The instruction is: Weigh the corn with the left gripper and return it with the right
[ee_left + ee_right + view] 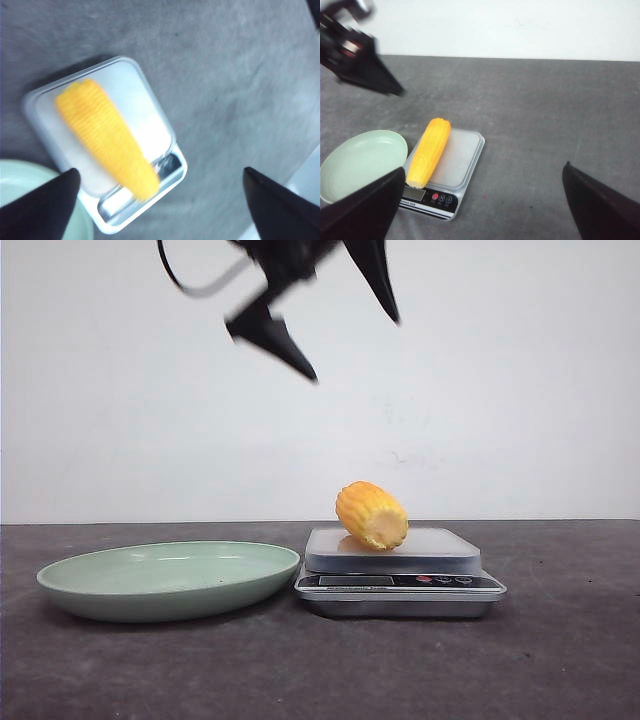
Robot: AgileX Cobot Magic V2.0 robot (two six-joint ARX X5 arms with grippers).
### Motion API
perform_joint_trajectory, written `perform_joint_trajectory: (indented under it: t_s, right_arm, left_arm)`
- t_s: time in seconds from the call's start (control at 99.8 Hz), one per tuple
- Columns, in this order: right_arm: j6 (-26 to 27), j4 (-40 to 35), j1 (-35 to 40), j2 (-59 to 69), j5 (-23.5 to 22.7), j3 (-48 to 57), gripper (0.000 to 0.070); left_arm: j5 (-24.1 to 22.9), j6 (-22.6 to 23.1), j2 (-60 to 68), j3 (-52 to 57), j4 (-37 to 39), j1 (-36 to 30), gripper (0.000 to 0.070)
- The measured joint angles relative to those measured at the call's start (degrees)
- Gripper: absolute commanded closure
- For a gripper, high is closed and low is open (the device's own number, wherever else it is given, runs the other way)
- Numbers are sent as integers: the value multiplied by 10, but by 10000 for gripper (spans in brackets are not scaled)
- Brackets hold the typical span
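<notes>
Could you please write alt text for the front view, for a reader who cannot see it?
The corn lies on a silver kitchen scale on a dark table, with an empty pale green plate at its left. The left gripper hangs open high above, holding nothing.

No legible txt anywhere: the scale (445, 172) has a dark display strip (355, 581) w/ no readable digits, and markings by its front buttons (441, 198) are too small to read.
</notes>
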Motion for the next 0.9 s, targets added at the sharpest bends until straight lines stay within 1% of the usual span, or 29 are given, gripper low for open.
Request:
perform_joint_trajectory:
  t_s: [0.09, 0.21, 0.281, 0.351, 0.471, 0.551, 0.671, 0.792, 0.902]
  right_arm:
    - [0, 0, 0, 0, 0, -12, 85]
    - [0, 0, 0, 0, 0, -32, 85]
    - [0, -1, 0, 0, 0, -40, 85]
    - [1, 0, 0, 0, -6, -44, 85]
    - [5, 13, 0, 1, -31, -48, 85]
    - [7, 22, 0, 4, -45, -49, 85]
    - [16, 60, 0, 22, -81, -49, 91]
    - [38, 110, 0, 67, -121, -49, 139]
    - [57, 145, 10, 134, -148, -49, 140]
  left_arm:
    - [-3, 18, -2, 53, -48, -2, 149]
    - [-9, 31, -30, 85, -51, -8, 149]
    - [-29, 34, -68, 85, -51, -14, 149]
    - [-61, 35, -115, 85, -51, -25, 149]
    - [-124, 40, -204, 89, -51, -40, 149]
    - [-155, 43, -259, 90, -51, -45, 149]
    - [-173, 44, -329, 92, -51, -46, 149]
    - [-173, 43, -391, 92, -51, -47, 149]
    - [-173, 42, -446, 92, -51, -48, 149]
